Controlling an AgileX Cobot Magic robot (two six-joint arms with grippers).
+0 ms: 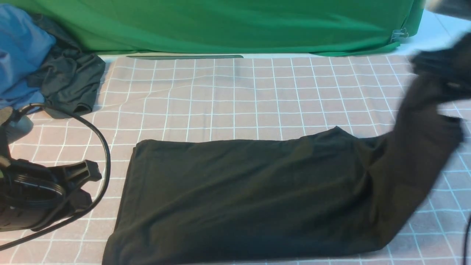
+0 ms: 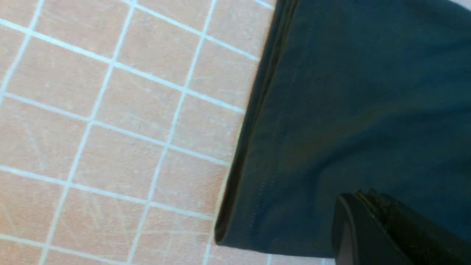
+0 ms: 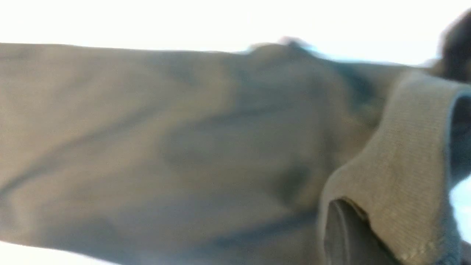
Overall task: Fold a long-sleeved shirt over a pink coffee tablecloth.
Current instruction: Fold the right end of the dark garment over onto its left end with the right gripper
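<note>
Tablecloth bears the shirt, long axis left-right; right end effector, upper right, pinches its raised end; left end effector, pressed together, lower left.

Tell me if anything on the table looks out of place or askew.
The long-sleeved shirt isn't flat: its right end hangs lifted off the pink tablecloth from the right end effector. A blue garment and a dark garment lie bunched at the far left.
</note>
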